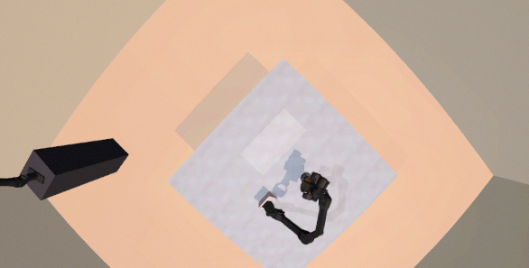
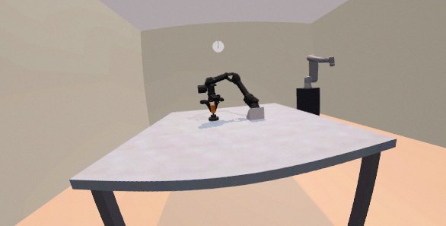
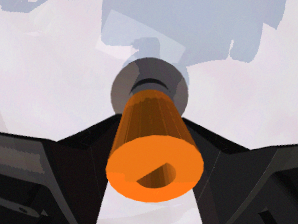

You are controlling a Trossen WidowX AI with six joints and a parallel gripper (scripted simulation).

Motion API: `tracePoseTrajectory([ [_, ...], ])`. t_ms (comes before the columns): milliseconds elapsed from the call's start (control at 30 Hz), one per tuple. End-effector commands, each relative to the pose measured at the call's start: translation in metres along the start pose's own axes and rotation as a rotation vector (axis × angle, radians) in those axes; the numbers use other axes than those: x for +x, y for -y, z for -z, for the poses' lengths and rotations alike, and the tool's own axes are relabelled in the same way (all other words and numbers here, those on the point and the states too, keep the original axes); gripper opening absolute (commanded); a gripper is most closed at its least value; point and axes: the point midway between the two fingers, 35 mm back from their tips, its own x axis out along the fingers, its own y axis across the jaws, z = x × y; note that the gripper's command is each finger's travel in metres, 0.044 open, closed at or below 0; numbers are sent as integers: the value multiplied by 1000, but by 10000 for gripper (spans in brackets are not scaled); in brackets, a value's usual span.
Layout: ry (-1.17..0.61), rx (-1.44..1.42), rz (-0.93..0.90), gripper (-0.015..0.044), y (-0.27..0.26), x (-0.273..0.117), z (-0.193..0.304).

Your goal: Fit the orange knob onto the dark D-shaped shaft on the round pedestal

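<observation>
Black jointed arm (image 1: 322, 216) (image 2: 241, 87), top view: bent over the pale grey square table (image 1: 226, 173) (image 2: 171, 154), w/ its foot at a small pale block (image 1: 267, 199) (image 2: 256, 113). Black two-finger gripper (image 1: 309, 182) (image 2: 213, 109) (image 3: 149, 121) is at abt 2 o'clock from that block, a speck of the orange cylindrical knob (image 1: 308, 180) (image 2: 213, 108) (image 3: 155, 145) showing in it. Long black box (image 1: 77, 169) lies off the table, toward 9 o'clock.

Exterior view: gripper points down, clamped on the knob, which is upright right above the dark round pedestal (image 2: 213, 119) (image 3: 120, 90) — a bit of dark shaft (image 2: 213, 115) shows betw. the two, so knob's not fully down. Can't tell if its lower end is already over the shaft tip. Grey arm on a black stand (image 2: 308, 102) is at abt 2 o'clock from the table's middle; white round clock (image 2: 218, 46) on the wall at 12.

Wrist view: fingers press the knob from 9 and 3 o'clock. D-shaped hole in its near end has the flat edge toward 11, curve toward 5; pedestal's disc shows past the far end, at 12.
</observation>
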Motion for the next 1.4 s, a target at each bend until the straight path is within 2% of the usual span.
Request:
tracePoseTrajectory([
  [0, -2, -6, 6, 0, 1, -1, 0],
  [767, -2, -6, 6, 0, 0, -3, 0],
  [1033, -3, -208, 6, 0, 2, -3, 2],
  [1367, -3, -215, 6, 0, 4, 2, 3],
])
